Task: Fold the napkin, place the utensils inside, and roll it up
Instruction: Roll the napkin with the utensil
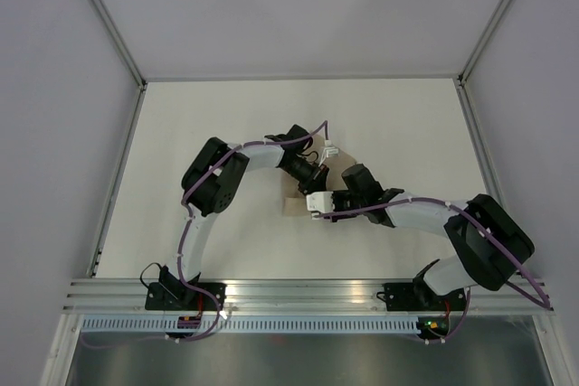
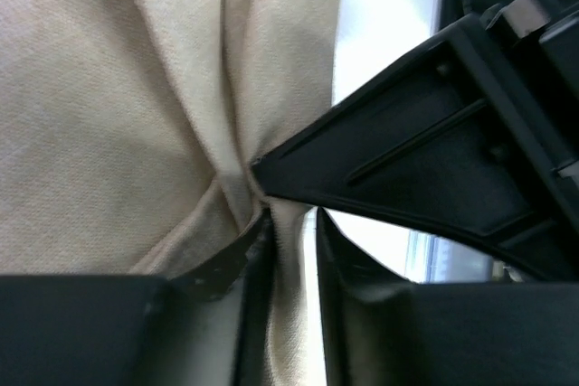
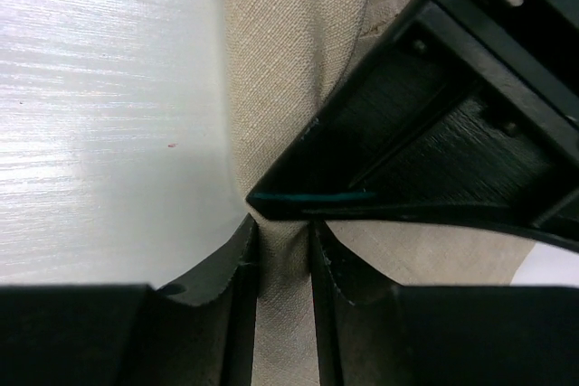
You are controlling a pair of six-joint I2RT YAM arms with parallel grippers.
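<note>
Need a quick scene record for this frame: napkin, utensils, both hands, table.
napkin: beige cloth, gathered into folds, mostly hidden under both wrists in the top view
left hand: opening around a napkin fold
right hand: closed on a napkin fold, tip to tip with the left hand
utensils: none visible
table: white, napkin near its middle
</note>
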